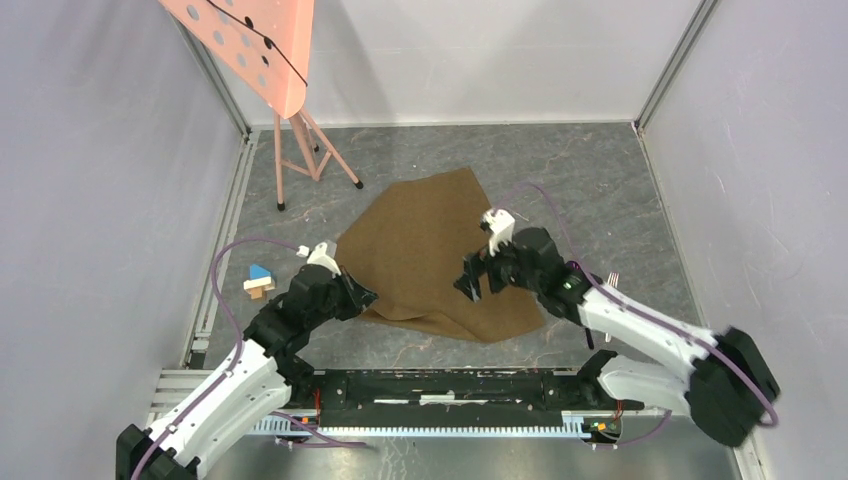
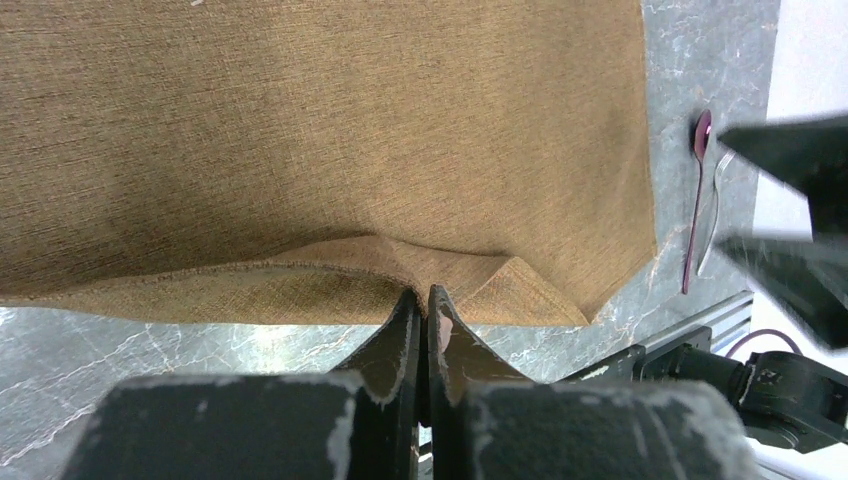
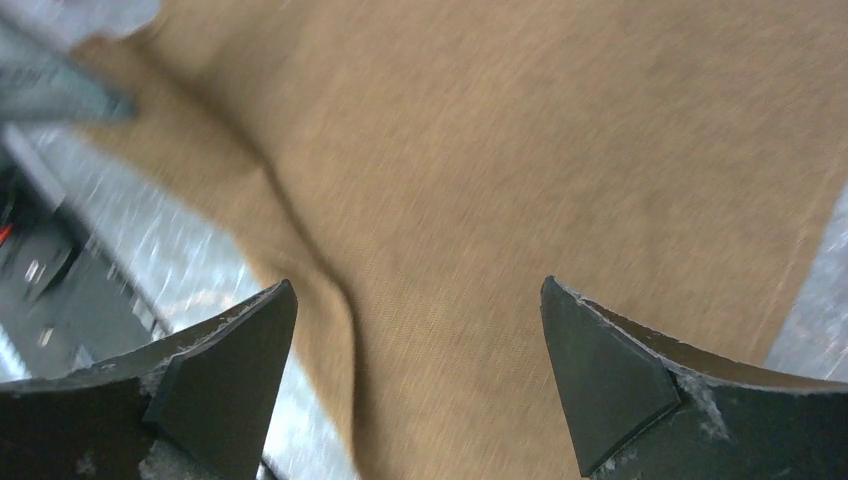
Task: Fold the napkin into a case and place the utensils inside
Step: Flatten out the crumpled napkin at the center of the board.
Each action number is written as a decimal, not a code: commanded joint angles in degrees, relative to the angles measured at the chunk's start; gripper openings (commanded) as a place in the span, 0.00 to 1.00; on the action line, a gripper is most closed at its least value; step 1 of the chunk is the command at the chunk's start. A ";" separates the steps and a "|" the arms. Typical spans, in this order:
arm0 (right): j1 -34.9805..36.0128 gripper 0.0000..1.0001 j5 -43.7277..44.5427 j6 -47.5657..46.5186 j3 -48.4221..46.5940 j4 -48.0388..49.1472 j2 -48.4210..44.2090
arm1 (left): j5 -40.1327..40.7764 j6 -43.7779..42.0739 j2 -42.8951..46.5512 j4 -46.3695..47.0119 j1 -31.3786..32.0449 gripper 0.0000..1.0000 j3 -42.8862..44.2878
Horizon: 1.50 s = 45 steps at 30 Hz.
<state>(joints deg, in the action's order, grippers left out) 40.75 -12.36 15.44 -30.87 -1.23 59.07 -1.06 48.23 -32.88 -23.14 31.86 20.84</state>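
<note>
Napkin point(image 1: 440, 250) lies mid-table, near edge doubled over; thin, limp, light cloth, likely to sag. Left gripper point(image 2: 421, 292) pinches that near fold, jaws pressed together. Right gripper point(image 3: 416, 283) hovers above, jaws spread. Best hold: corners or hem.

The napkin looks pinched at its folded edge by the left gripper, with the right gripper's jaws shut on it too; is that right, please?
Not quite: the right gripper has its jaws wide open above the napkin, holding nothing, as the right wrist view shows. The left gripper does pinch the folded edge.
</note>
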 commanded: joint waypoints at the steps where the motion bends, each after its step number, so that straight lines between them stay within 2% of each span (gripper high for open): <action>1: -0.59 0.98 13.85 2.36 -10.99 4.99 14.76 | -2.66 4.39 -2.64 6.16 -0.29 0.02 -1.51; 4: -0.72 0.98 15.43 2.75 -18.62 9.00 26.03 | -3.20 5.29 -5.55 7.84 -0.30 0.02 -2.33; 8: -1.49 0.96 13.09 4.17 -28.20 11.12 40.12 | -4.03 5.35 -8.42 10.63 -0.26 0.02 -3.02; 12: -2.80 0.95 13.47 5.58 -31.08 12.55 46.94 | -5.72 5.38 -11.61 13.41 -0.19 0.02 -3.33; 19: -7.48 0.95 16.04 6.44 -23.71 15.69 47.50 | -8.73 5.00 -20.13 21.43 -0.21 0.02 -4.52; 26: -15.89 0.95 16.18 6.30 -13.96 16.21 44.14 | -10.97 3.63 -26.29 24.28 0.15 0.04 0.23; 27: -16.79 0.95 16.30 5.82 -12.80 16.10 43.16 | -10.87 3.65 -25.82 24.21 0.15 0.08 0.71; 30: -17.76 0.96 16.95 2.29 -12.13 14.11 40.80 | -9.44 3.49 -23.20 22.06 0.11 0.37 1.92; 34: -17.08 0.97 16.12 -1.91 -13.37 10.81 36.97 | -5.68 1.69 -19.41 14.26 0.08 0.76 5.42; 37: -14.09 0.98 17.10 -4.12 -16.22 9.68 34.96 | -2.86 0.58 -17.10 7.55 -0.03 0.94 8.40; 38: -12.88 0.98 17.70 -4.61 -17.90 9.33 35.06 | -1.99 0.39 -16.06 5.93 -0.03 0.98 8.87; 40: -11.31 0.98 19.86 -3.44 -21.11 9.51 36.73 | 0.11 0.16 -13.35 3.12 -0.04 1.00 9.74; 45: -9.38 0.98 23.41 11.45 -35.86 2.06 45.86 | 2.47 -1.06 -8.95 -4.50 -0.03 1.00 13.36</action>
<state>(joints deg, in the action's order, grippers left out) 30.20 6.87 16.93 -55.94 4.45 99.90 -2.85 50.46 -44.05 -19.59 31.90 29.74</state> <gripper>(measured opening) 0.979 0.994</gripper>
